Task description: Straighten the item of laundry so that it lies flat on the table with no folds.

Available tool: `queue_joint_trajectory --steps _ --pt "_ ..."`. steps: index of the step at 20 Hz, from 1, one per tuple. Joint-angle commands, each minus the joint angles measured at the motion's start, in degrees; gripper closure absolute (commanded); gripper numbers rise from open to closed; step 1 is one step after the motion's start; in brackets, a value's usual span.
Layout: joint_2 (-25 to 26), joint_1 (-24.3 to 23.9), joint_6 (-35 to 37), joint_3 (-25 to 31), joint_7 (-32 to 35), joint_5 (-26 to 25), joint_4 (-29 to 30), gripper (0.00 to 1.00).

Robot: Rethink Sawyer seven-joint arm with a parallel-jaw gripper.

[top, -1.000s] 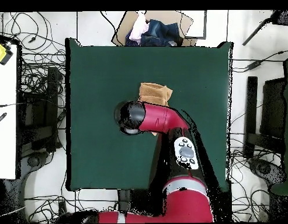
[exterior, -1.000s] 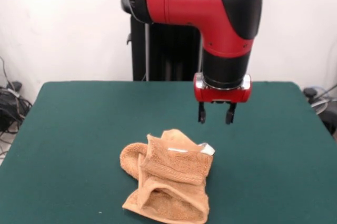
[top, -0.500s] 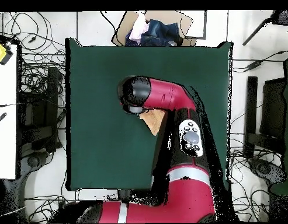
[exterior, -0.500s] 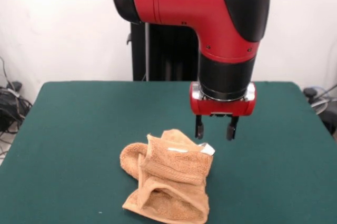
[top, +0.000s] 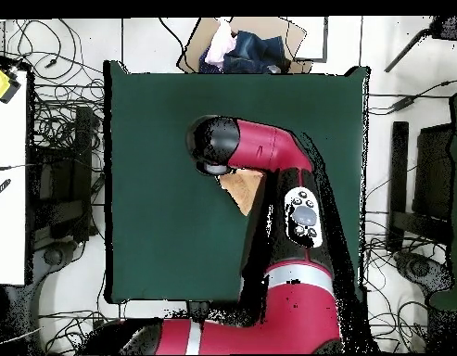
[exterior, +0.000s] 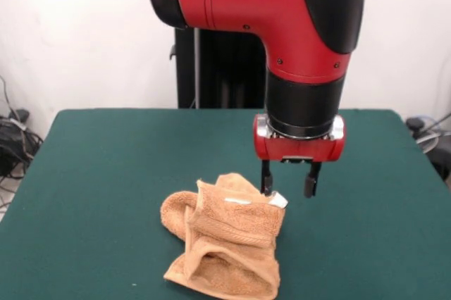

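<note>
From the front, the gripper [exterior: 289, 185] is hovering with jaws apart and empty over the white-tagged corner of the crumpled towel [exterior: 227, 238], which is lying near the middle of the green surface [exterior: 99, 173]. Next comes a descent to pinch that corner. From overhead, the arm is hiding most of the towel [top: 239, 190]; bare surface [top: 148, 139] is lying open all round for spreading.
</note>
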Motion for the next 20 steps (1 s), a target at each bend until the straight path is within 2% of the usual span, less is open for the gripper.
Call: queue_joint_trajectory --steps 1,4,8,11,12,13,14,20 --pt "-0.3 1.4 -7.0 4.3 7.7 0.1 6.8 0.00" --pt "-0.3 2.9 -7.9 3.5 8.4 -0.5 7.1 0.00" --pt "-0.5 7.5 -10.8 -1.4 11.7 -3.4 5.4 0.00" --pt "-2.5 8.0 -13.5 -2.6 11.3 -4.2 7.9 0.00" --pt "-3.5 8.4 -12.4 -3.3 11.6 -3.9 9.3 0.00" --pt "-4.1 7.7 -6.4 -2.6 12.4 -1.0 12.0 0.00" --pt "-4.7 7.6 -5.7 -2.6 12.8 -0.1 13.8 0.00" --pt "-7.6 9.1 4.8 -4.6 11.9 0.8 14.4 0.00"
